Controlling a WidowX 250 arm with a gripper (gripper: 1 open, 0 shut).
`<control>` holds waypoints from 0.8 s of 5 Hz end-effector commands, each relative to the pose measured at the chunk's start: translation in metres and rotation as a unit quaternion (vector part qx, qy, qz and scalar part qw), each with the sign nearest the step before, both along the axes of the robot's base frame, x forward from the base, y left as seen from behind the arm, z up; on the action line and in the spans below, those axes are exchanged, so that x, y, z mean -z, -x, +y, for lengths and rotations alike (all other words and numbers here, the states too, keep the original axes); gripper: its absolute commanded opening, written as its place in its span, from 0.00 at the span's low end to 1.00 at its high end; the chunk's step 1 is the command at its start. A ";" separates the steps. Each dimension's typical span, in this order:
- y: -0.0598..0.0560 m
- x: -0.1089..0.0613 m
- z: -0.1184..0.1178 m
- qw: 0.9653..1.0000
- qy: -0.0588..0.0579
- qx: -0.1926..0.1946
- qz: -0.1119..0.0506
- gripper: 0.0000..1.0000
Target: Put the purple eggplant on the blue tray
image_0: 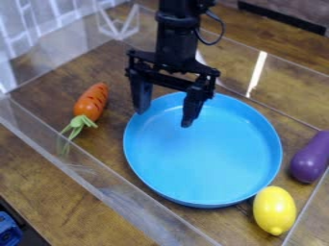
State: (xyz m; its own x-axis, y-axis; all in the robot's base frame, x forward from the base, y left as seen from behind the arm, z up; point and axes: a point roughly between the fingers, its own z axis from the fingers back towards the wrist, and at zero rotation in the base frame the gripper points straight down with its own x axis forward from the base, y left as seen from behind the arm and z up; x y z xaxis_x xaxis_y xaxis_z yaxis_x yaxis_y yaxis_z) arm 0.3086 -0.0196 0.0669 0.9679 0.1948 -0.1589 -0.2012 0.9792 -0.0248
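Note:
The purple eggplant [309, 157] lies on the wooden table at the right edge of the view, just right of the blue tray [244, 183]. The tray, a large round blue plate, fills the middle of the scene and holds nothing. My gripper [164, 104] points straight down over the tray's far left rim, open with nothing between its black fingers [191, 108]. It is far from the eggplant, which sits across the tray from it.
An orange carrot [88, 104] with a green top lies left of the tray. A yellow lemon [274, 209] sits at the tray's near right edge, below the eggplant. Clear plastic walls [52, 154] enclose the wooden table [232, 72].

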 end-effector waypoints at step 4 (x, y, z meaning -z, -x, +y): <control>-0.006 -0.023 -0.037 0.999 0.020 0.013 -0.042 1.00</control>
